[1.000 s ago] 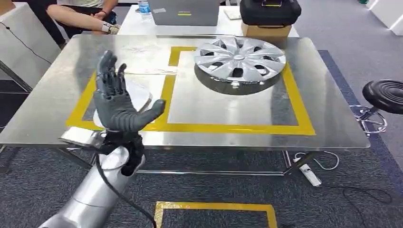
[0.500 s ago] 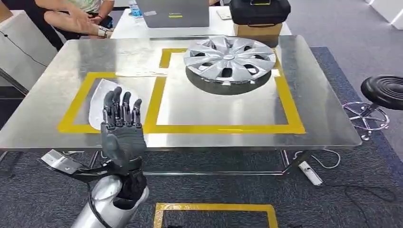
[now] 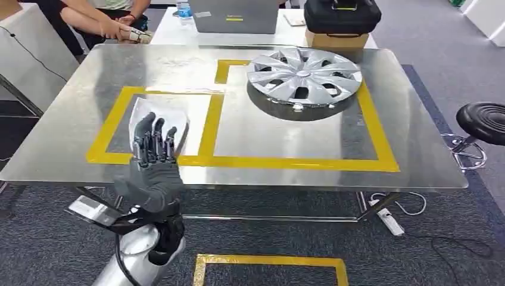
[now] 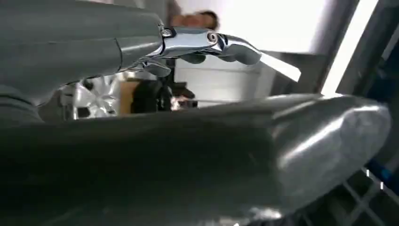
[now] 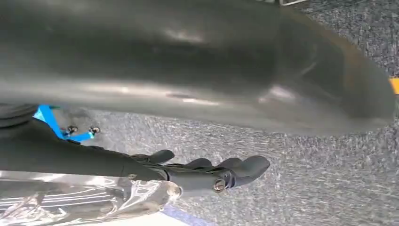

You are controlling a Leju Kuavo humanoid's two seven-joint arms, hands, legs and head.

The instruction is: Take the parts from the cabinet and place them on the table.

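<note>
The steel desk (image 3: 77,125) takes up most of the room in front of the robot, marked out with yellow tape (image 3: 208,134) into a big square and a smaller one to its left. A silver hubcap (image 3: 304,76) lies face up in the far part of the big square, reflected in the shiny top. Inside the smaller square sits a flat white part (image 3: 170,113), lying on the desk and partly hidden behind the robot's fingers. A second table behind holds a laptop (image 3: 235,15) and a black case (image 3: 341,13) on a cardboard box (image 3: 337,40). A person's arm (image 3: 98,24) rests at the far left corner. A black stool (image 3: 483,121) stands off to the right.

The left hand (image 3: 153,170) is raised at the near edge of the desk, fingers straight and apart, holding nothing. The right hand (image 5: 207,172) hangs over grey carpet, its fingers loosely extended with nothing in them.
</note>
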